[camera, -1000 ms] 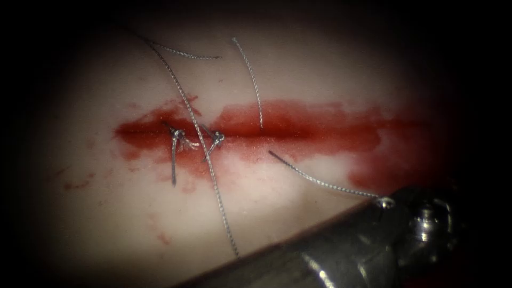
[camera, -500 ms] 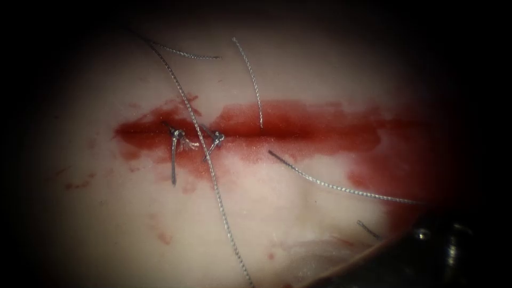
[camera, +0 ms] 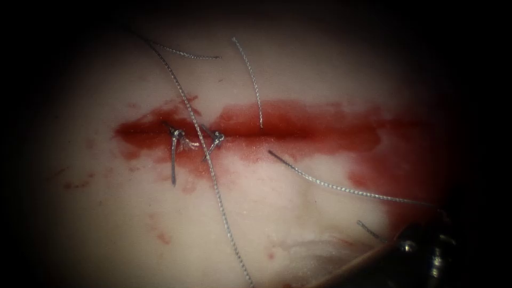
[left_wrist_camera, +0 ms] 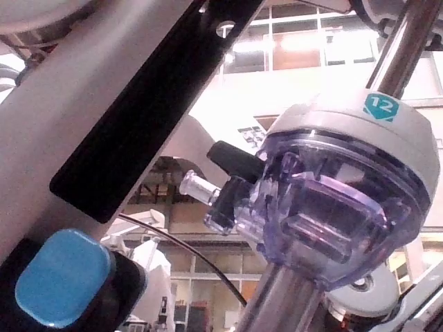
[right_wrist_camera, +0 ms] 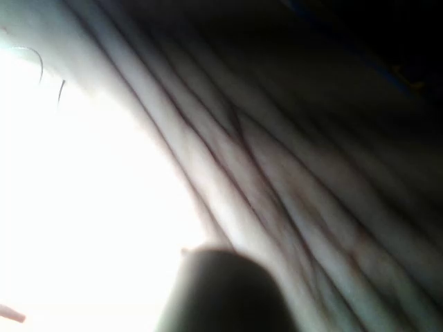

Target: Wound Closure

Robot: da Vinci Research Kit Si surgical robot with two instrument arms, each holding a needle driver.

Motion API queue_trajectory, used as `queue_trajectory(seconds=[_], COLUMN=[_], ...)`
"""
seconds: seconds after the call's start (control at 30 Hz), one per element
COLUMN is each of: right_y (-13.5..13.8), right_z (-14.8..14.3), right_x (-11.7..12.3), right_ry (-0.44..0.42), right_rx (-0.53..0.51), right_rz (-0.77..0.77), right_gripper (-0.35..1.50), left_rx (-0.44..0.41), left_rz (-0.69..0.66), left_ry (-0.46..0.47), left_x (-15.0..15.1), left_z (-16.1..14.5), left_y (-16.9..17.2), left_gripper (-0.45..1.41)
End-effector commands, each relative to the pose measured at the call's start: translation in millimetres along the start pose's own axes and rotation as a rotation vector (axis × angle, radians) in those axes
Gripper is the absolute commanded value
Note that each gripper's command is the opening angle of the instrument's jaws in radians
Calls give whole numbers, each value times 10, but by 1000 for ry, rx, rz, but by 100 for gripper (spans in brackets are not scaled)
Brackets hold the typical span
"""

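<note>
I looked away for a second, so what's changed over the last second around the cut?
The right arm's tool drew back toward the endoscope view's lower right; its shaft no longer lies across the tissue. The thread running from the cut to that tool now reaches farther right. The two knots, the long strand and the red fluid stayed as they were.

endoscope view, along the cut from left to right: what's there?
Left knot with its cut end hanging below → long thread crossing the cut → second knot → thread end entering the cut from above → red fluid → right arm's tool, dark, below the cut's right end.
</note>
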Motion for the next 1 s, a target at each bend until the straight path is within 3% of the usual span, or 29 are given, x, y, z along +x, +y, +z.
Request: queue_trajectory(seconds=[0.03,0.17,0.27,0.37,0.43,0.47,0.53,0.57,0.6,0.87,1.0], right_y=[0,-1,-1,-2,-2,-2,-3,-3,-3,-4,-4], right_z=[2,2,2,2,2,2,2,2,2,2,2], right_x=[13,12,12,11,11,11,11,11,11,11,11], right_ry=[9,10,10,10,10,10,10,10,10,10,10], right_rx=[-2,-2,-2,-3,-3,-3,-3,-3,-4,-4,-4], right_rz=[-2,-1,-1,-1,-1,0,0,1,1,1,2], right_gripper=[125,126,128,128,130,130,131,131,131,131,133], left_rx=[-26,-91,-122,-101,-85,-83,-83,-83,-79,-61,-72], left_rz=[10,7,-9,6,33,59,59,59,58,58,52], left_ry=[13,71,95,106,113,132,146,147,144,130,134], left_x=[-9,-14,-15,-12,-8,-5,-2,-1,-1,-2,2], left_z=[2,9,17,29,38,46,54,58,60,52,30], left_y=[12,11,7,-2,-8,-11,-10,-9,-7,-6,-2], left_gripper=[66,61,76,74,61,36,6,-33,-45,-45,-45])
